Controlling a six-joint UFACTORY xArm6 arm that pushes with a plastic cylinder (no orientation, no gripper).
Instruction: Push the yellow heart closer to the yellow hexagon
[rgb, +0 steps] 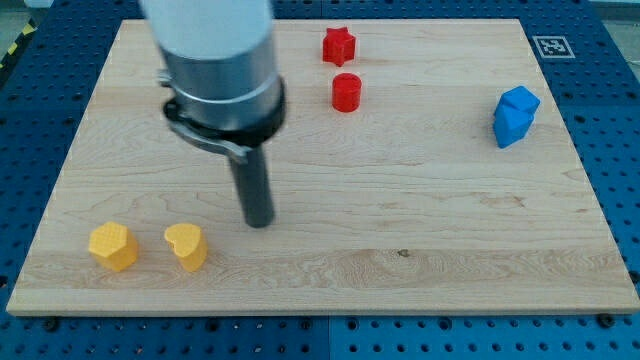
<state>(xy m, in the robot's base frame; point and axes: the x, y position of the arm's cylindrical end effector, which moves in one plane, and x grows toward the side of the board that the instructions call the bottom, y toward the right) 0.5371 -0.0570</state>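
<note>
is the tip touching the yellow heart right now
No, my tip sits apart from the yellow heart, up and toward the view's right of it, with bare board between them.

Materials and finishes, quick pass

Board (400, 200) is seen as pale wood, smooth, grain visible, matt. Yellow heart (187, 246), yellow hexagon (112, 245), red star (339, 44), red cylinder (346, 92) and blue block (515, 115) are rendered matt, plastic-looking. Rod (254, 190) is dark, matt; collar (225, 90) above looks metallic, slightly glossy.
</note>
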